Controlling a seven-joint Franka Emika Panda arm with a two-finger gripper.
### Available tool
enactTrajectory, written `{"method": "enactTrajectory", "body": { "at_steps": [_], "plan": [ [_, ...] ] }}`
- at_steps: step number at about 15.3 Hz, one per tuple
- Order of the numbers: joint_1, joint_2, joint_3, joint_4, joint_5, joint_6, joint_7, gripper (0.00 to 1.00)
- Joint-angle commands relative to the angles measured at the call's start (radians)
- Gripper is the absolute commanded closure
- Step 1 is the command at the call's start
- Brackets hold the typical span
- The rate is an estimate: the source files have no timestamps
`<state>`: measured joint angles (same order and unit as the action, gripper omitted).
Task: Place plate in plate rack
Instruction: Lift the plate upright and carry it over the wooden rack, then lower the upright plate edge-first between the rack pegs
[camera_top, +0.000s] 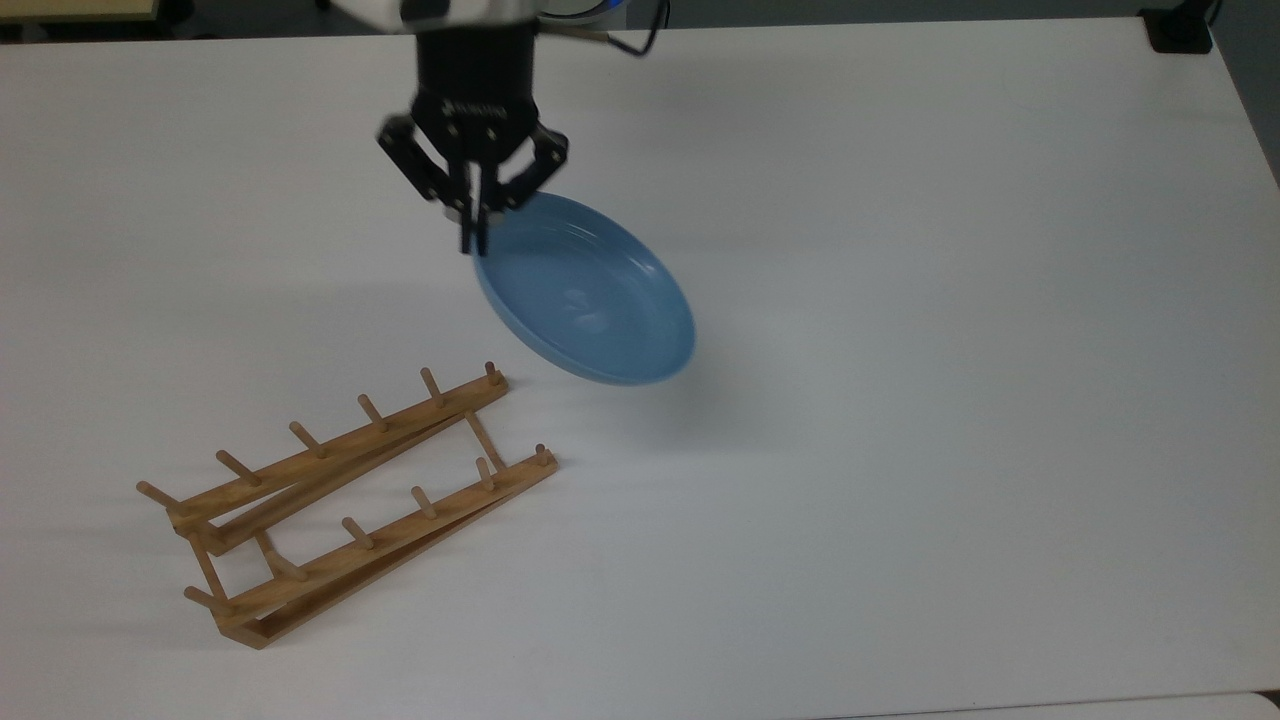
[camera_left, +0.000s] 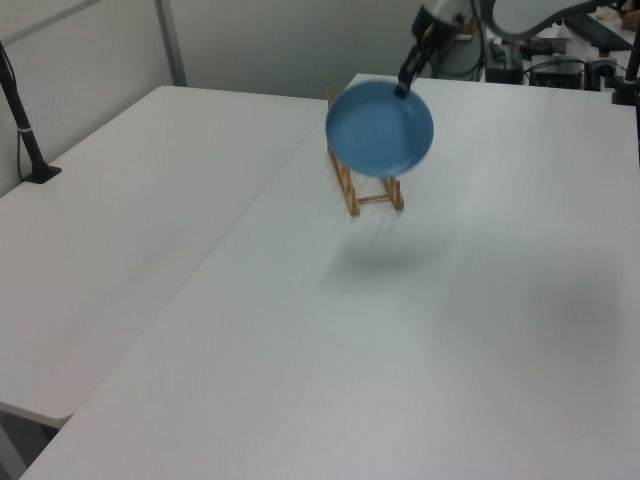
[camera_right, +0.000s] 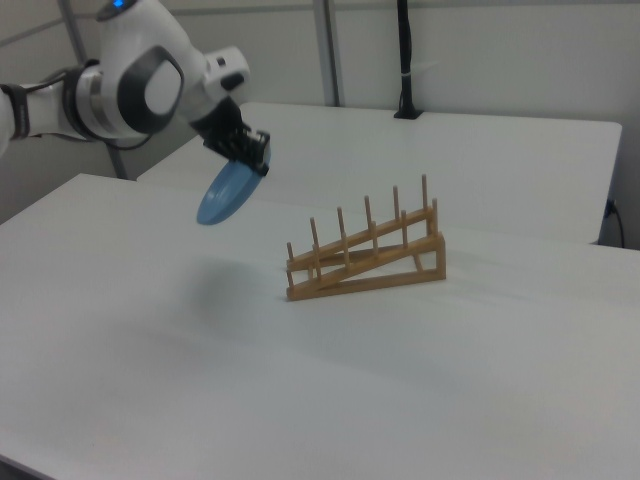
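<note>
My gripper (camera_top: 472, 235) (camera_left: 404, 88) (camera_right: 258, 166) is shut on the rim of the light-blue plate (camera_top: 585, 292) (camera_left: 380, 130) (camera_right: 226, 194), which hangs tilted in the air well above the white table (camera_top: 900, 300). The wooden plate rack (camera_top: 345, 495) (camera_left: 362, 188) (camera_right: 365, 255) stands on the table, in the top view down and to the left of the plate, with nothing in its slots. In the left view the plate hides most of the rack. In the right view the plate hangs left of the rack and higher than its pegs.
A black post base (camera_top: 1180, 30) sits at the table's far right corner in the top view. A second white table (camera_left: 120, 200) adjoins on the left view's left, with a black pole (camera_left: 25, 130) on it. The arm's cable (camera_top: 630, 40) trails behind the wrist.
</note>
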<state>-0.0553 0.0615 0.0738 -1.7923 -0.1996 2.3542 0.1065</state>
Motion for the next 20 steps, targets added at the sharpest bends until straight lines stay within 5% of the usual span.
{"method": "enactTrajectory", "body": {
  "at_steps": [1, 6, 11, 20],
  "plan": [
    [0.000, -0.069, -0.002, -0.021, -0.170, 0.028, 0.019, 1.00],
    [0.005, -0.071, 0.000, -0.038, -0.452, 0.039, 0.071, 1.00],
    [0.014, -0.037, 0.003, -0.068, -0.752, 0.097, 0.278, 1.00],
    [0.020, 0.055, 0.050, -0.067, -1.138, 0.088, 0.579, 1.00]
  ]
}}
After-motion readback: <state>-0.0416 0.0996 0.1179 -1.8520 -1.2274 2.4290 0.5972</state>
